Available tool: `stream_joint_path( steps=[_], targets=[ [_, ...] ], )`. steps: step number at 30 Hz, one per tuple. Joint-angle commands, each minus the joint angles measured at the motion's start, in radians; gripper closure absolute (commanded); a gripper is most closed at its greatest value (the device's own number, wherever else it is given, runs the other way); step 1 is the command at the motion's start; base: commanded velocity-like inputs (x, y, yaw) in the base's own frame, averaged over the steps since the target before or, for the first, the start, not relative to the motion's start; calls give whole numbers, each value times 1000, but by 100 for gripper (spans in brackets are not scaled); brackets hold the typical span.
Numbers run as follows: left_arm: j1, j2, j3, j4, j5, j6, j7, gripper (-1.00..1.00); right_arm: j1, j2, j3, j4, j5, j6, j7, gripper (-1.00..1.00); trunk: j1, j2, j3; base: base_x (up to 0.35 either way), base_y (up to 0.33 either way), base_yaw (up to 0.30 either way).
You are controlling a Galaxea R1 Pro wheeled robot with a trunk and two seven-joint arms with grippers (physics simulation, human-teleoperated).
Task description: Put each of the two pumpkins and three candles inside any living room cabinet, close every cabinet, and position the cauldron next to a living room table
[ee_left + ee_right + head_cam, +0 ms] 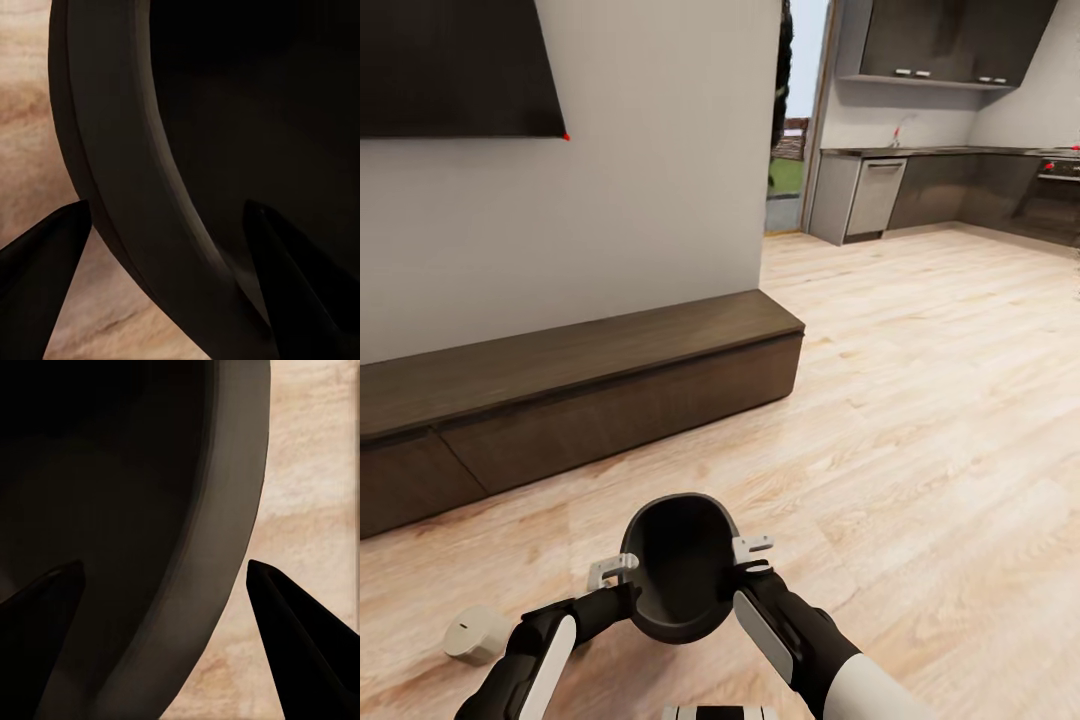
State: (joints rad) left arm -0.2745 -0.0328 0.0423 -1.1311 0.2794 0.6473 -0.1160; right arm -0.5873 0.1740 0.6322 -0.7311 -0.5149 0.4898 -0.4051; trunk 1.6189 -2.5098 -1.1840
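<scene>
1. Two grippers are set on the cauldron [680, 575], which is held low in front of the trunk, above the wood floor [920, 400], its mouth tipped forward.
2. In each wrist view the cauldron's wall is seen running between that gripper's dark fingers, one finger inside the bowl and one outside, so the left gripper [612, 572] and right gripper [752, 552] are judged to be pinching opposite sides of the rim; actual pad contact cannot be told.
3. One candle [476, 632] is seen lying on the floor just beside the left forearm, well apart from the cabinet [590, 390].
4. That cabinet is seen along the wall ahead and to the left, below a dark screen [455, 65]; its fronts look shut, though the far-left seam is too unclear to be sure.
5. Carrying the cauldron toward a table is judged the step in hand; no table is in view.
6. Next, a turn of the base to find a table is called for, with both grips kept level so the rim is not slipped.
</scene>
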Motion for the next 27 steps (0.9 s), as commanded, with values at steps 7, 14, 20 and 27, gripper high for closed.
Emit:
stream_joint_path(
  steps=[7,14,20,27],
  targets=[
    [0,1,1,1,-11,0,0,100,0,1,3,-14,-19,-23,3,100,-3,2,27,0,0,0],
    [0,1,1,1,-11,0,0,100,0,1,3,-14,-21,-26,5,100,-6,3,54,0,0,0],
    [0,1,1,1,-10,0,0,100,0,1,3,-14,-22,-27,4,100,-9,5,77,0,0,0],
    [0,1,1,1,-9,0,0,100,0,1,3,-14,-22,-28,3,100,-12,6,105,0,0,0]
  ],
)
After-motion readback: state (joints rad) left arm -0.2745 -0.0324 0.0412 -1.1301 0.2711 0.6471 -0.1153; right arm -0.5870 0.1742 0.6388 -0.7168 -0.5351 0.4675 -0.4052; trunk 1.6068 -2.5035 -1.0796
